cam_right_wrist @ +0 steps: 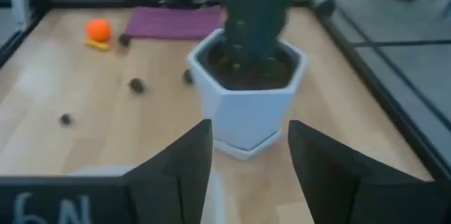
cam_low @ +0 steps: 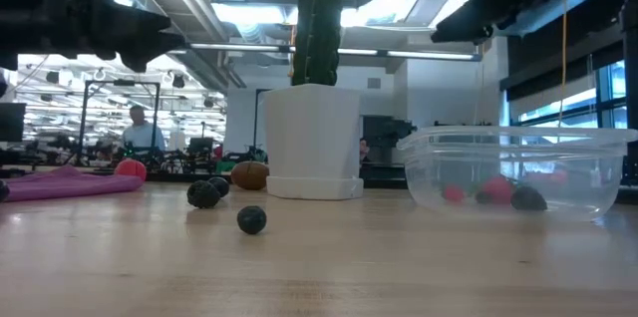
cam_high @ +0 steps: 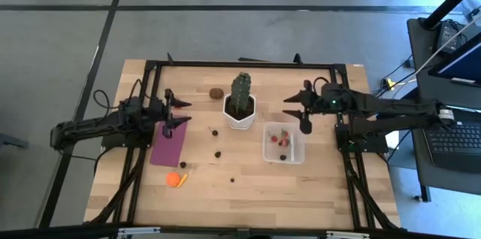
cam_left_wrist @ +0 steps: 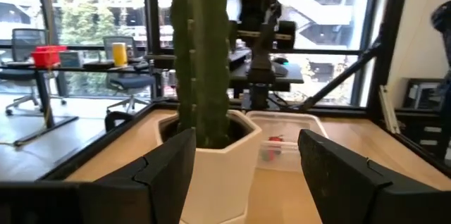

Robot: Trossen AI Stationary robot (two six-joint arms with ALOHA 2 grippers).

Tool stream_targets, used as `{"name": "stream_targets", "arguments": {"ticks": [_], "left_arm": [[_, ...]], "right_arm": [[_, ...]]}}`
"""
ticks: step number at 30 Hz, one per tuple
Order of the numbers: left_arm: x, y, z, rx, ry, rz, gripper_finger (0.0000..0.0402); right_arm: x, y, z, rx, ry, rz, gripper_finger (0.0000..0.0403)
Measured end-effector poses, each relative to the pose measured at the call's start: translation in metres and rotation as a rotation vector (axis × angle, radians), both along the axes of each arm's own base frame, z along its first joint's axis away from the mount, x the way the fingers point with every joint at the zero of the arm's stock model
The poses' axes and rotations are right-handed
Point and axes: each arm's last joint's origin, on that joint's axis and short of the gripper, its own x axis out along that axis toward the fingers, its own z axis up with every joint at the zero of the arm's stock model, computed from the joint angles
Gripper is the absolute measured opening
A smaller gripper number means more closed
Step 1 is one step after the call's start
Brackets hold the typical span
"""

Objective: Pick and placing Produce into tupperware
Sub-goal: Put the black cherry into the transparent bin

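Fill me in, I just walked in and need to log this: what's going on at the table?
Two robot arms are sorting toy produce into a clear tupperware, which already holds a few pieces. The right gripper hangs open and empty by the box. The left gripper, open and empty, waits over the purple mat. Dark berries, a brown oval and an orange piece remain around the potted cactus.

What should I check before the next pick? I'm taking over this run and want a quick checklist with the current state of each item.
1. Right gripper empty: ok, open with nothing between the fingers.
2. Left gripper empty: ok, open above the purple mat.
3. Tupperware upright and accessible: ok, a few pieces inside.
4. Produce left on the table: not ok, dark berries, the orange piece and the brown oval remain outside.
5. Cactus pot standing: ok.
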Motion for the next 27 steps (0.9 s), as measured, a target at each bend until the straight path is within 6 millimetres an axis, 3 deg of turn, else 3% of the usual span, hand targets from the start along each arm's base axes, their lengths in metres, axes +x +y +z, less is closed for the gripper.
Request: {"name": "stream_targets", "arguments": {"ticks": [5, 12, 18, 27], "left_arm": [[0.003, -0.001, -0.001, -0.016, 0.116, 0.058, 0.0244], [0.007, -0.002, 0.020, -0.047, 0.331, 0.128, 0.0244], [0.018, -0.004, 0.026, -0.104, 0.531, 0.147, 0.0244], [0.054, -0.008, 0.021, -0.075, 0.739, 0.142, 0.0244]], "right_arm": [[-0.012, -0.013, -0.024, 0.001, -0.066, -0.090, 0.0188], [-0.022, -0.024, -0.047, 0.062, -0.042, -0.159, 0.0188], [-0.024, -0.028, -0.048, 0.065, -0.038, -0.183, 0.0188], [-0.025, -0.031, -0.048, 0.066, -0.038, -0.202, 0.0188]]}}
